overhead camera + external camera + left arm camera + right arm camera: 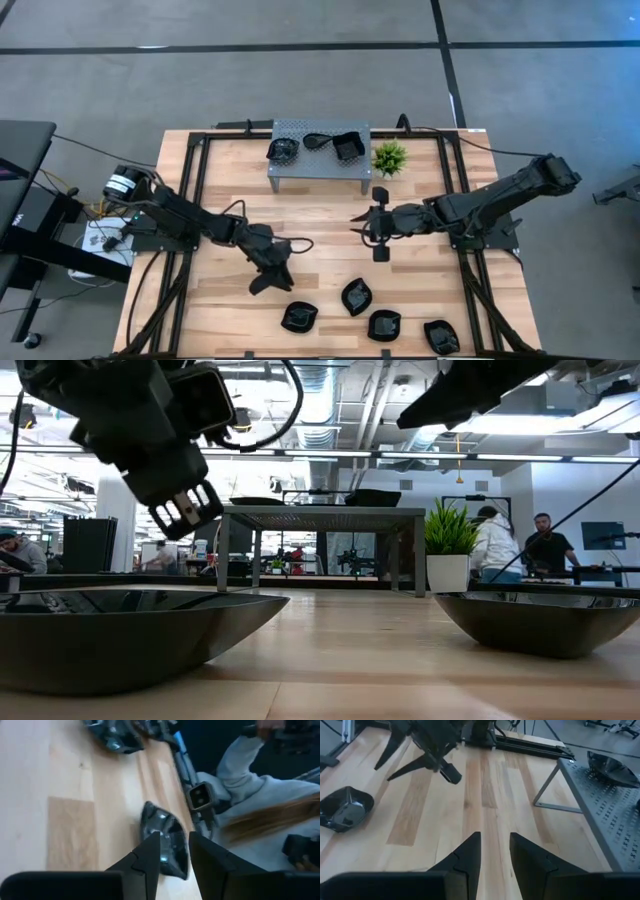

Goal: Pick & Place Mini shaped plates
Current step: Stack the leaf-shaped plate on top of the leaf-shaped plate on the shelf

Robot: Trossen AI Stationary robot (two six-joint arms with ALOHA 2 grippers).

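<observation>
Several glossy black mini shaped plates [356,296] lie flat along the table's near edge, and three more [348,147] sit on top of the grey perforated stand [320,165] at the back. My left gripper [275,283] hovers open left of centre and slants down toward the nearest plate [162,835]. That plate shows just beyond its fingertips [172,852], apart from them. My right gripper [356,226] stands open over the table's middle, pointing left, with bare wood below it [494,850].
A small green plant [389,157] stands to the right of the stand. Bare wood lies between the two grippers and in front of the stand. People stand in the room beyond the table [495,540]. Black frame rails run along both table sides [195,190].
</observation>
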